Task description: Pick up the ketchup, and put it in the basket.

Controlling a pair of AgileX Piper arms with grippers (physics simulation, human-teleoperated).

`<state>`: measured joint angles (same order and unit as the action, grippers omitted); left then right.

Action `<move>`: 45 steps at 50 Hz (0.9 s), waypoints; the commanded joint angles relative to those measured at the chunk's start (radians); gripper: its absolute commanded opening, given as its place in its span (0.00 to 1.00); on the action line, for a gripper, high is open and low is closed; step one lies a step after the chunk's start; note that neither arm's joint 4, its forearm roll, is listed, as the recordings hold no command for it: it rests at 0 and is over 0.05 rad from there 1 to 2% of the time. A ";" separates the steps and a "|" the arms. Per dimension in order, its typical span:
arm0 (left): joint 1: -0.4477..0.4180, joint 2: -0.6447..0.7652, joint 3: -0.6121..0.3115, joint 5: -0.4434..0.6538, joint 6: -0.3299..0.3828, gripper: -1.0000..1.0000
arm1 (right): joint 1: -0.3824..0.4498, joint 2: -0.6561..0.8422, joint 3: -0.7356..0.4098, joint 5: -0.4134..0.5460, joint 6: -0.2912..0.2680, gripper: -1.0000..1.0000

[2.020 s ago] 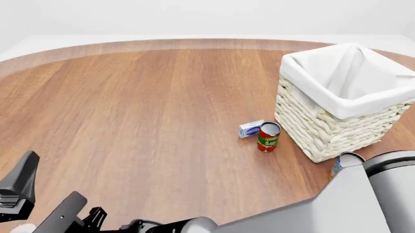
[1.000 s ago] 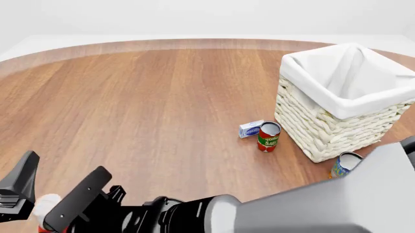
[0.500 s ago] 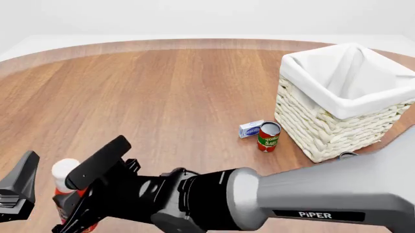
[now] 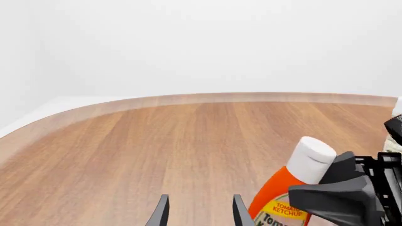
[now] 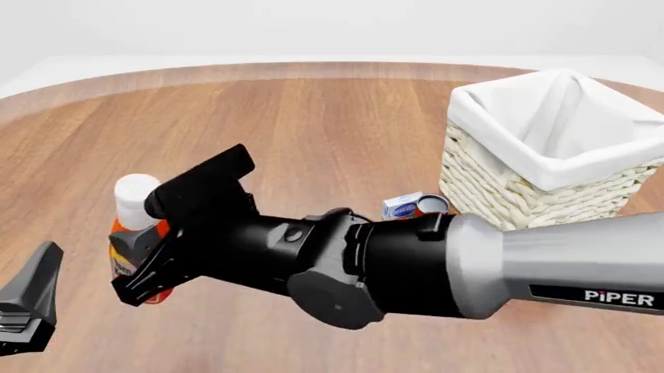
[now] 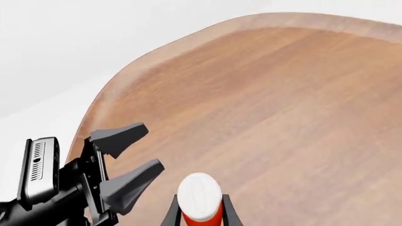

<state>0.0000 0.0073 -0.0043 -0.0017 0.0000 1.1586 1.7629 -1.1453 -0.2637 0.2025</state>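
Front view: the right arm (image 5: 436, 256) reaches across the wooden tabletop (image 5: 311, 132) toward its left side, where the right gripper (image 5: 155, 233) has its fingers (image 5: 207, 183) closed on the body of the ketchup (image 5: 135, 225), one finger on each side of the bottle. The bottle stands nearly upright, leaning slightly, its white cap (image 5: 135, 198) above the fingers; whether its base touches the tabletop cannot be told. The left gripper (image 5: 26, 303) shows only as a dark finger at the lower left edge, near the bottle but apart from it. The basket (image 5: 550, 167) sits at the right side of the tabletop, well apart from the ketchup, with its white cloth lining folded over the rim. Just beside the basket's near-left wall lie a small white-and-blue box (image 5: 400, 206) and a can (image 5: 431, 204), both partly hidden by the arm. Right wrist view: the cap sits between the two fingertips, and the left gripper appears alongside with its fingers spread apart, holding nothing. Left wrist view: the ketchup label is readable beside the right gripper.
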 commanded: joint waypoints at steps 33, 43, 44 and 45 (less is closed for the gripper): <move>0.000 0.000 0.000 0.000 0.000 1.00 | -0.140 -0.219 0.020 0.043 0.002 0.00; 0.000 0.000 0.000 0.000 0.000 1.00 | -0.195 -0.268 0.040 0.025 0.025 0.00; 0.000 0.000 0.000 0.000 0.000 1.00 | -0.199 -0.268 0.038 0.027 0.025 0.00; 0.000 0.000 0.000 0.000 0.000 1.00 | -0.203 -0.267 0.036 0.028 0.023 0.00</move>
<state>0.0000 0.0073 -0.0043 -0.0017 0.0000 1.0017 1.5336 -1.1117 -0.2306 0.2014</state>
